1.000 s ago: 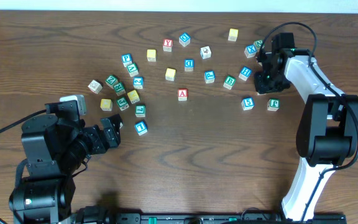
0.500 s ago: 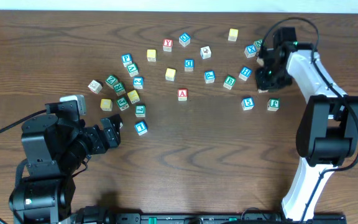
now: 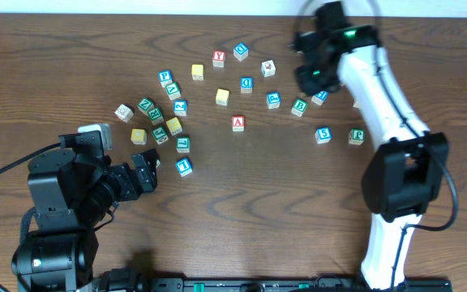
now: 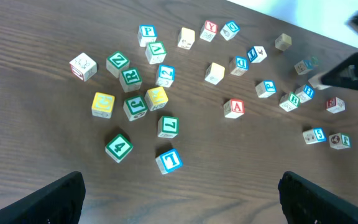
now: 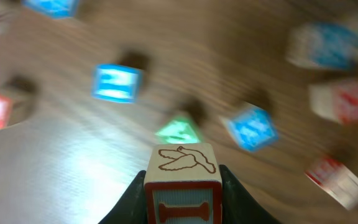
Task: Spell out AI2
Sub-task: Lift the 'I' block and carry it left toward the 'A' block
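Note:
My right gripper [image 5: 182, 190] is shut on a wooden block [image 5: 181, 163] that has a red letter I on its near face and a bird drawing on top. In the overhead view the right gripper [image 3: 311, 75] is blurred above the back right blocks and hides the held block. The red A block [image 3: 237, 123] sits alone near the table's middle and also shows in the left wrist view [image 4: 234, 107]. My left gripper [image 3: 145, 171] is open and empty at the front left, its fingers [image 4: 185, 205] spread wide over bare table. I cannot pick out a 2 block for certain.
Several letter blocks lie scattered across the back half of the table, with a tight cluster at the left [image 3: 162, 122]. A blue block marked 1 [image 3: 184, 166] lies just right of my left gripper. Two blocks [image 3: 323, 135] [image 3: 356, 136] sit at the right.
My right arm has swung left and toward the back of the table, from the right-hand blocks to above the back middle ones. The left arm has not moved.

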`<state>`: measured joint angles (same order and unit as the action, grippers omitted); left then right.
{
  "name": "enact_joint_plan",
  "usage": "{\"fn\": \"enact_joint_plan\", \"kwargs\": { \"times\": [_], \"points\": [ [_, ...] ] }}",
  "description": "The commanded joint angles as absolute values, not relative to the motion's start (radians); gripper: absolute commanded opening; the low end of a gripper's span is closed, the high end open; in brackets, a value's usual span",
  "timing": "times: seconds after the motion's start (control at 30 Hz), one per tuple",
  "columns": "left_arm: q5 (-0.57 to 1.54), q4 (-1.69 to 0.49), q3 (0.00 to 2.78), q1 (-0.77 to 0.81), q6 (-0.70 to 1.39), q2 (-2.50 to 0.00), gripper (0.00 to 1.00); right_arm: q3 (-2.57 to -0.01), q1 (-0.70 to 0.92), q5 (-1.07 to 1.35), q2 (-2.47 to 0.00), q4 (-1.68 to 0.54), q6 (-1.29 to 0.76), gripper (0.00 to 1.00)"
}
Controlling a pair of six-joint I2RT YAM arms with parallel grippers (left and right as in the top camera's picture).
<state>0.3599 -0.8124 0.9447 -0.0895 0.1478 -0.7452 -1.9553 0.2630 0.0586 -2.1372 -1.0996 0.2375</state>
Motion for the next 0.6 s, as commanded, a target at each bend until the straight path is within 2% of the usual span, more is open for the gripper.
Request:
{"fn": "enact_joint_plan", "kwargs": {
  "times": [0.0, 0.23, 0.57],
  "points": [
    [0.350, -0.815, 0.958, -0.088, 0.128, -0.744, 0.98, -1.965, 0.350, 0.074, -2.147, -1.093, 0.367, 0.24],
    [0.350, -0.815, 0.958, -0.088, 0.127, -0.744, 0.98, -1.947, 0.460, 0.075, -2.147, -1.092, 0.470, 0.30],
    [0.350, -0.815, 0.958, -0.088, 0.128, -0.744, 0.98, -1.876, 0.466, 0.155, -2.147, -1.052, 0.513, 0.32]
  ]
}}
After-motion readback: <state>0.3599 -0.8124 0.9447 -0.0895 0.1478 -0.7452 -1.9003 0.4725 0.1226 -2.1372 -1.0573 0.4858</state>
